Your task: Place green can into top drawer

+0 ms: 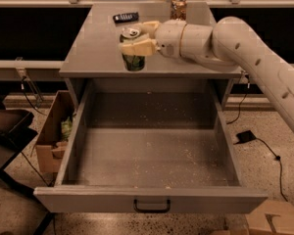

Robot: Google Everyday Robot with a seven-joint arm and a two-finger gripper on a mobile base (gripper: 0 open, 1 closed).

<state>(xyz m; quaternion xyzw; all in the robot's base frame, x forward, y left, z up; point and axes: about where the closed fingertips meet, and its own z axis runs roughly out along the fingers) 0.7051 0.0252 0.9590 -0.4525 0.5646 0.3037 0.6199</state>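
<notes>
At the front of the cabinet top [88,58], just behind its edge and directly above the open top drawer [152,155], the green can [133,58] sits upright in the gripper [141,36]. The pincer is closed on the can's upper half, with one cream finger [137,47] across the near side and the other behind the rim. The label and base are left free, probably so the can can be set down on its bottom. Whether the base touches the surface or hangs just clear of it cannot be told. The drawer is pulled fully out, its crumb-speckled floor bare and its black handle [152,207] toward the camera, so the drop zone lies below and forward of the can. The arm [245,43] reaches in from the right, forearm near level and wrist in line with it, in a sideways grasp. The likely next move is out over the edge, then down. An orange-brown can [179,6] and a dark flat object [126,17] stand well back, out of the path. A cardboard box [51,136] sits beside the drawer's left wall.
</notes>
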